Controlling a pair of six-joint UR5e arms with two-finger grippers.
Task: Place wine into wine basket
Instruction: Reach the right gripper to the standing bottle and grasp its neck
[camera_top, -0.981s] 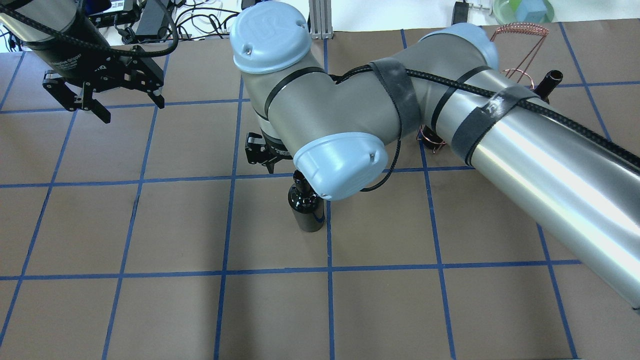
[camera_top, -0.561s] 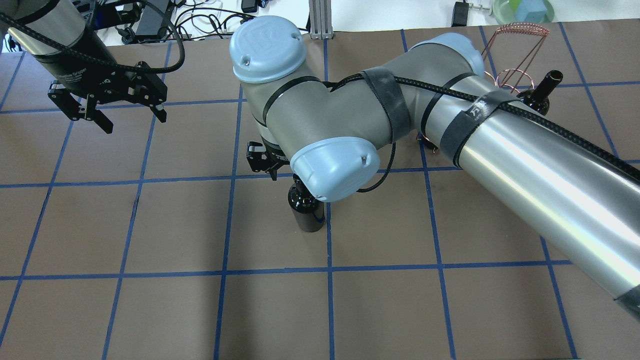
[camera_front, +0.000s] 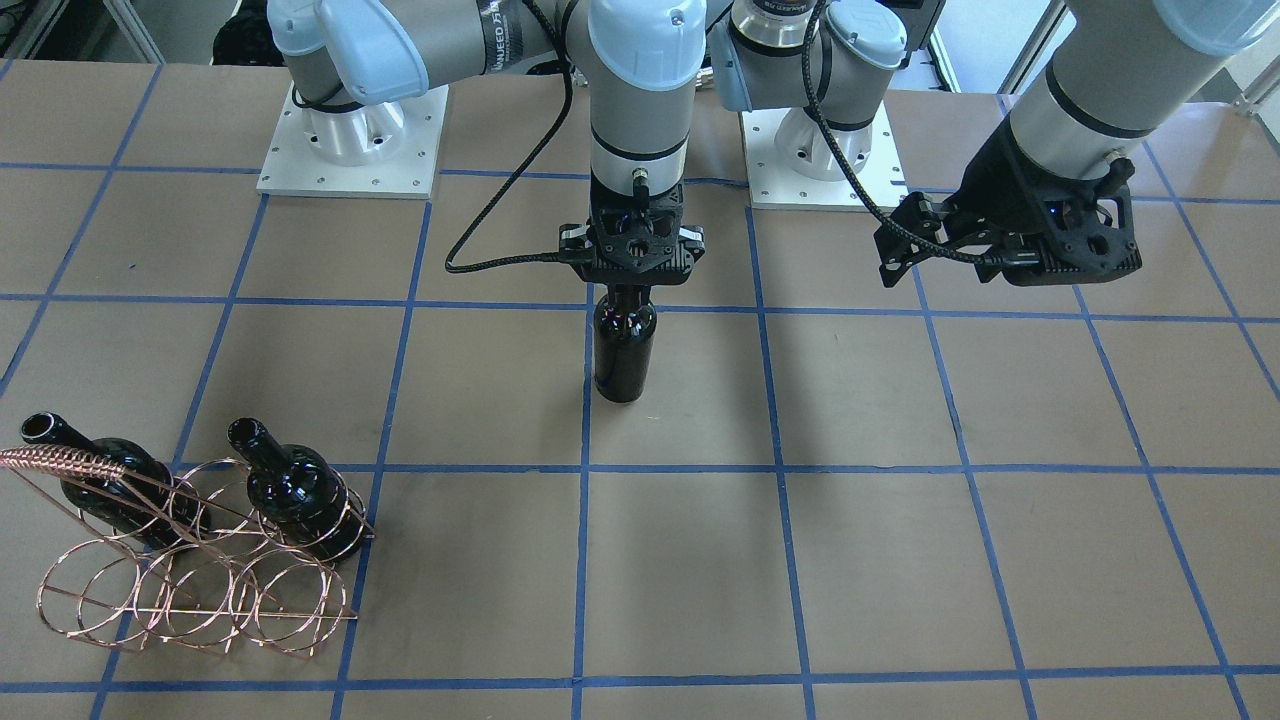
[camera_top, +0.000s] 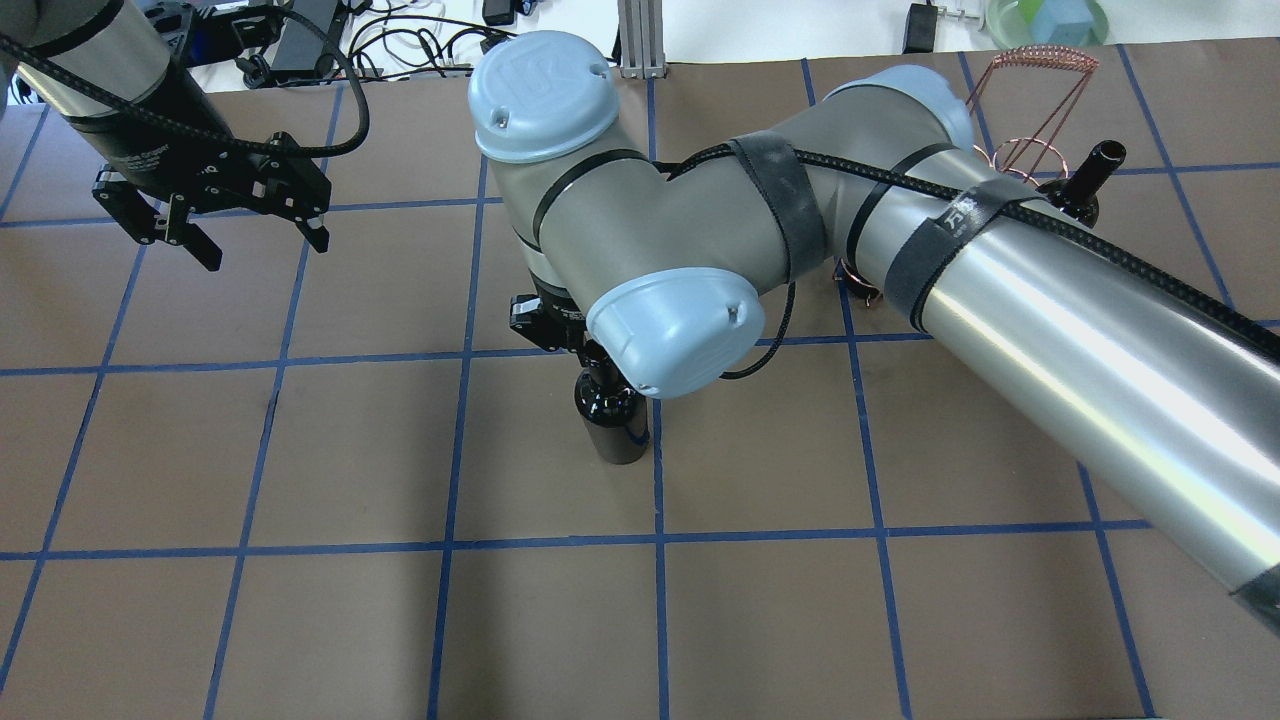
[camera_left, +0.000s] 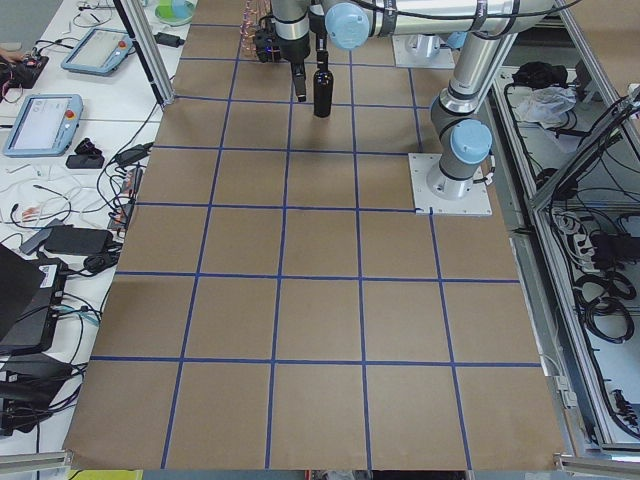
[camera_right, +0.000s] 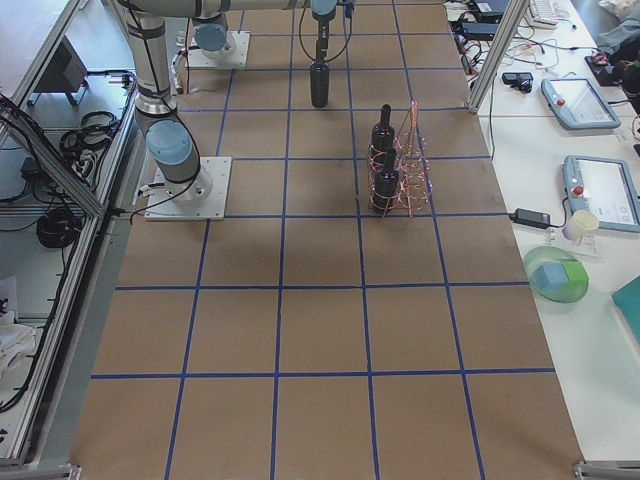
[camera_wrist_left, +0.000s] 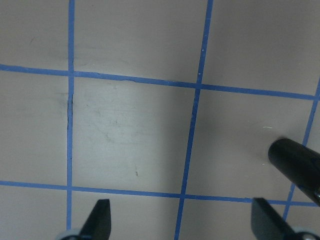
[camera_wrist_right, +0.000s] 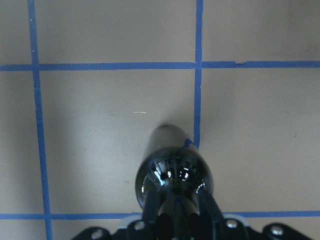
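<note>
A dark glossy wine bottle (camera_front: 624, 355) stands upright near the table's middle; it also shows in the overhead view (camera_top: 610, 420) and the right wrist view (camera_wrist_right: 172, 160). My right gripper (camera_front: 635, 285) is closing on its neck from above, with fingers (camera_wrist_right: 151, 205) on both sides. The copper wire wine basket (camera_front: 190, 590) stands at the far right corner and holds two other dark bottles (camera_front: 300, 490) (camera_front: 105, 485). My left gripper (camera_top: 215, 240) is open and empty above the table's left side, well apart from the bottle.
The basket's twisted handle (camera_top: 1040, 58) and one bottle neck (camera_top: 1095, 165) show behind my right forearm in the overhead view. Blue tape lines grid the brown table (camera_top: 300, 620). Cables and devices lie beyond the far edge (camera_top: 400, 35).
My right wrist has moved slightly down over the bottle's neck. The left gripper has drifted a little. The bottle has not moved.
</note>
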